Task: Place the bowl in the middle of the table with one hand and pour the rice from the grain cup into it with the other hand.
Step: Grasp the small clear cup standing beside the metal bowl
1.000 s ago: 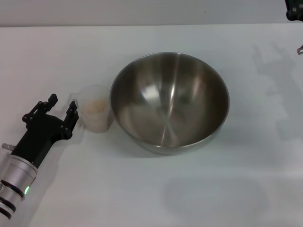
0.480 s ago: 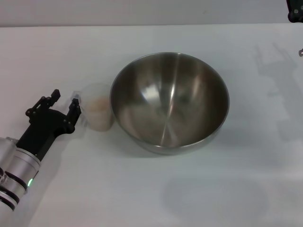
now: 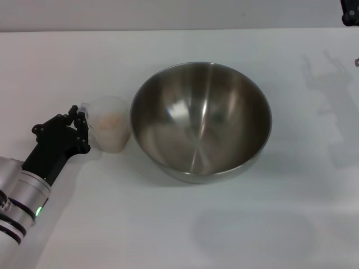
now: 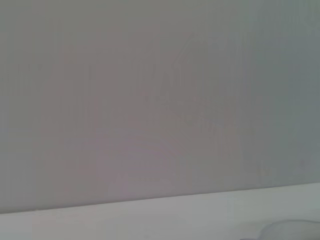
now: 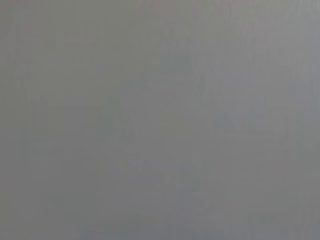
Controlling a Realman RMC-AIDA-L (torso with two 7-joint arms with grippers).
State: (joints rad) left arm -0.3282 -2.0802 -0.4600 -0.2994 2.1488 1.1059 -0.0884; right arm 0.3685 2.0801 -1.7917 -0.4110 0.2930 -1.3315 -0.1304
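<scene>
In the head view the big steel bowl stands near the middle of the white table, with nothing inside it. Just left of it, almost touching its wall, is the small clear grain cup holding pale rice. My left gripper comes in from the lower left and is shut on the cup's side handle. The cup looks slightly tilted. Only a black piece of my right gripper shows at the far right top corner. Neither wrist view shows fingers.
The table's far edge meets a grey wall. Shadows of the right arm fall on the tabletop at the right. The left wrist view shows grey wall, a strip of white table and a bit of the clear cup at the lower right.
The left gripper has slid forward to the cup and its fingers have closed from about half open onto the handle. The cup has shifted a little and tipped. The bowl has not moved.
</scene>
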